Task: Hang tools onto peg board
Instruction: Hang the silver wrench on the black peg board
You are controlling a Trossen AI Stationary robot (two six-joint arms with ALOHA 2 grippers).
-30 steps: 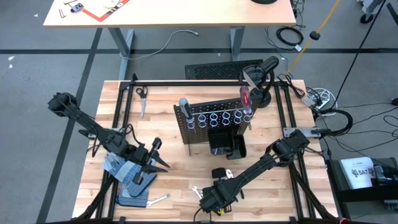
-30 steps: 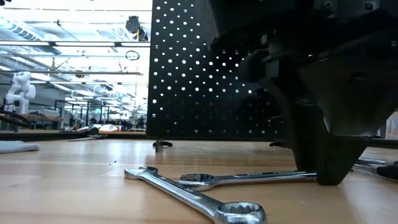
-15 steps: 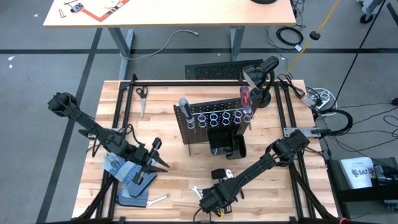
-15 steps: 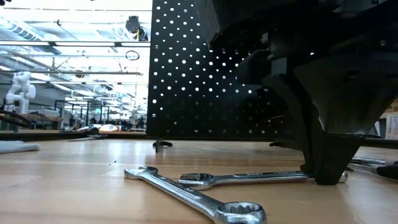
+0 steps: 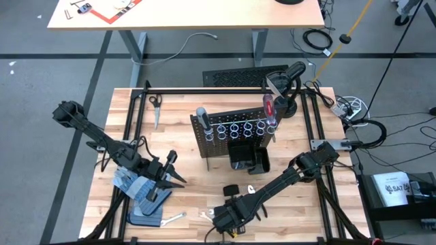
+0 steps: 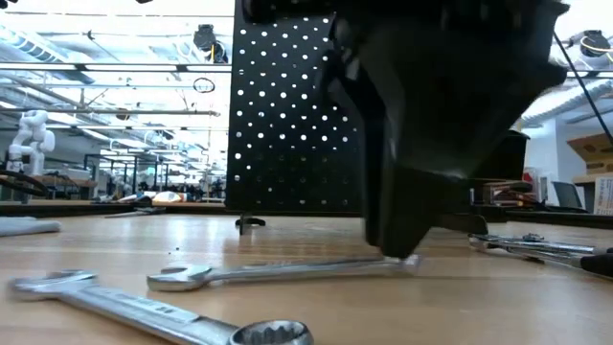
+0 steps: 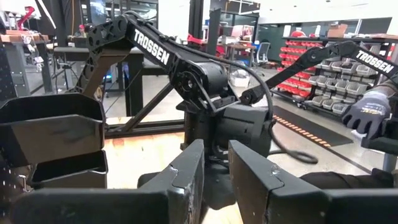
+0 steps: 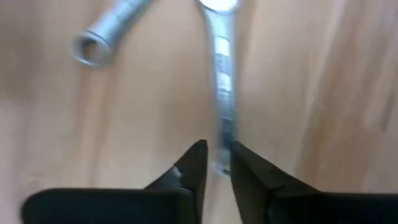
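Item: one silver wrench (image 8: 222, 118), lying flat on the wooden table (image 5: 197, 170) near its front edge, its near end loosely between the fingers of the right gripper (image 8: 215, 163) — we record the jaws as part open around the shank, fingertips down at the tabletop. In the low view the same wrench (image 6: 287, 271) runs out from under the gripper (image 6: 407, 251), open end pointing away. A second wrench (image 6: 163, 311) lies just beside it (nearer the low camera, ring end forward), apart from the first so far as we can see. Beyond both stands the peg board (image 5: 235, 133), upright at mid-table, with a red-handled screwdriver (image 5: 268, 107) and a grey-handled screwdriver (image 5: 201, 114) sitting in its row of rings and a black bin (image 5: 248, 158) at its foot. The left gripper (image 5: 178, 181) waits over the table's left side beside the blue-grey gloves (image 5: 136, 187); its fingers (image 7: 186, 177) stand nearly together with only a narrow gap, nothing between them. Scissors (image 5: 155, 103) lie near the far left corner.
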